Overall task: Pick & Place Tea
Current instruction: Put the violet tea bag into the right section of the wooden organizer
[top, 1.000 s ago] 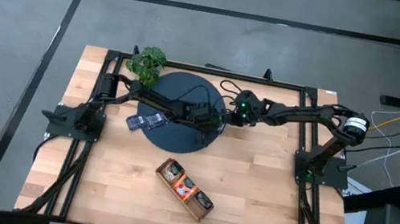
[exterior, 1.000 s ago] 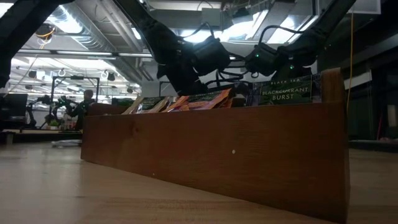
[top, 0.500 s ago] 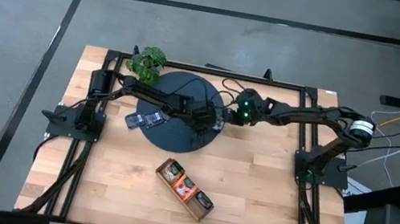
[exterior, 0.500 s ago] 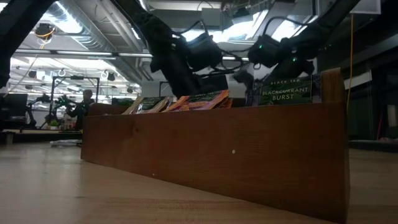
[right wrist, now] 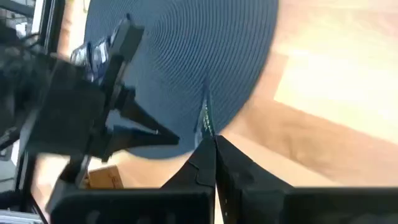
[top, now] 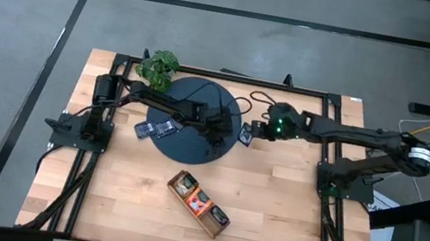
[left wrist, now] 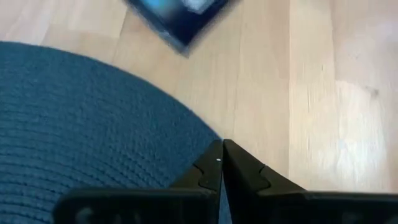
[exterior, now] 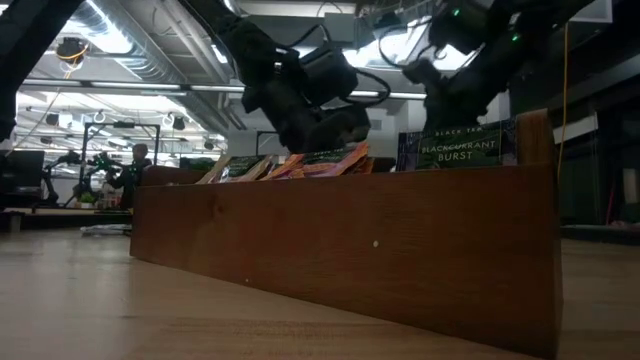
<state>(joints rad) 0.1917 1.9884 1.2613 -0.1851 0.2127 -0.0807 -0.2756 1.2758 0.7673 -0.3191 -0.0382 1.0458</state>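
Observation:
A dark round mat [top: 191, 108] lies at the far middle of the wooden table. My right gripper [top: 250, 132] reaches in from the right and hangs over the mat's right rim, shut on a small dark-blue tea sachet [top: 243, 134]. The right wrist view shows that sachet edge-on [right wrist: 204, 121]. My left gripper [top: 228, 137] is close beside it over the same rim, shut [left wrist: 222, 150] and holding nothing. More blue sachets [top: 157, 129] lie at the mat's left rim, partly on the mat and partly on the wood. My right gripper pinches the sachet's lower edge [right wrist: 207, 135] between its two fingertips. The fingers slant down from the table's right side. The sachet sticks out beyond the fingertips, edge-on to the wrist camera, lifted clear above the mat's rim.
A long wooden tray [top: 197, 204] holding sachets lies slantwise near the table's front middle; in the low view its wall [exterior: 350, 250] fills the foreground. A leafy plant [top: 158, 67] stands at the mat's far left. Bare wood lies near left and near right.
My right gripper has risen and drawn back toward the table's right edge, taking the sachet up off the mat's rim. My left gripper has lifted a little and rolled at the wrist, staying over the rim with its fingers shut.

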